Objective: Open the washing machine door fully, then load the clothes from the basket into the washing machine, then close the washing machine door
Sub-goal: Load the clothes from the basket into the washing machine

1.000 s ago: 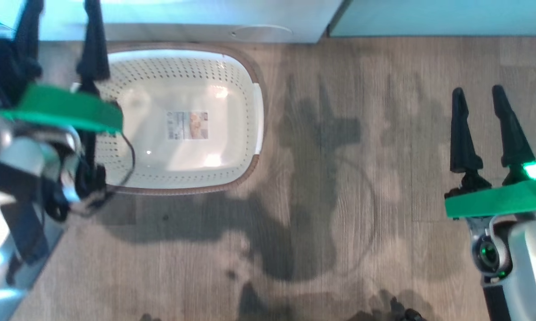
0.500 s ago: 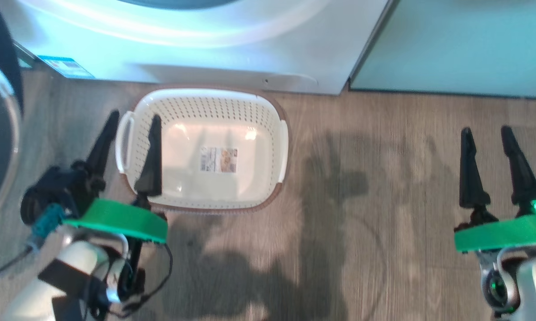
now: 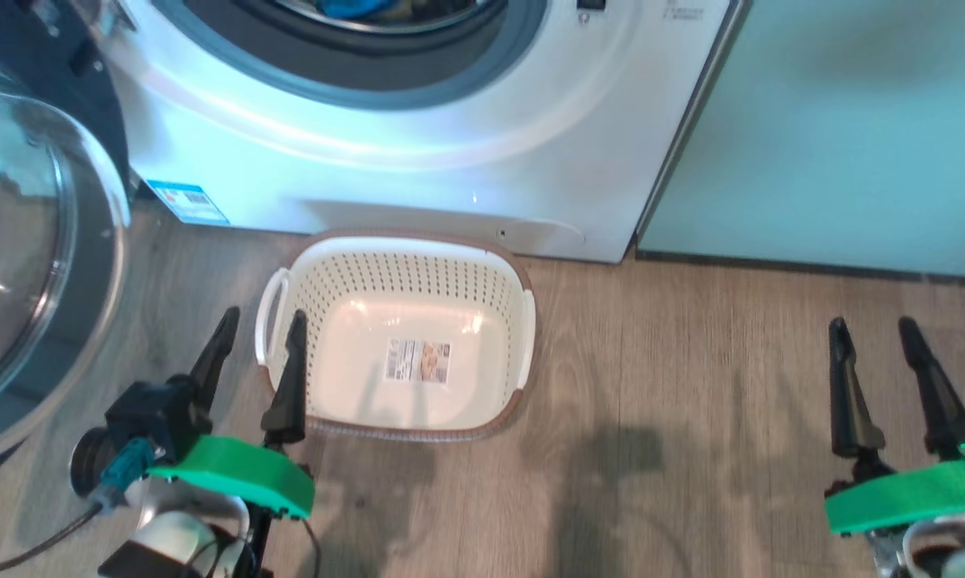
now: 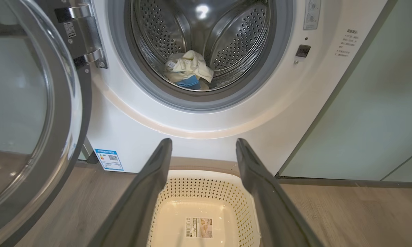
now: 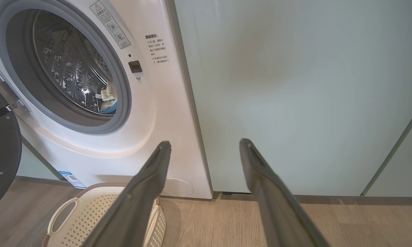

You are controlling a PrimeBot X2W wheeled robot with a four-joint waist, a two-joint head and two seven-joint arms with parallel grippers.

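Left gripper [image 3: 263, 319] hovers, its two fingers apart and holding nothing, at the left end of the basket [image 3: 418, 273], which stands on the floor [image 3: 691, 401] just before the washing machine [image 3: 450, 177]; the right gripper [image 3: 871, 327], also spread, hangs well to the right. From the left wrist, the clothes [image 4: 189, 68] lie in the steel drum [image 4: 240, 41], the washing machine door [image 4: 31, 113] swung wide at left. From the right wrist, the parted fingers [image 5: 137, 199] face the mint cabinet panel [image 5: 295, 85]
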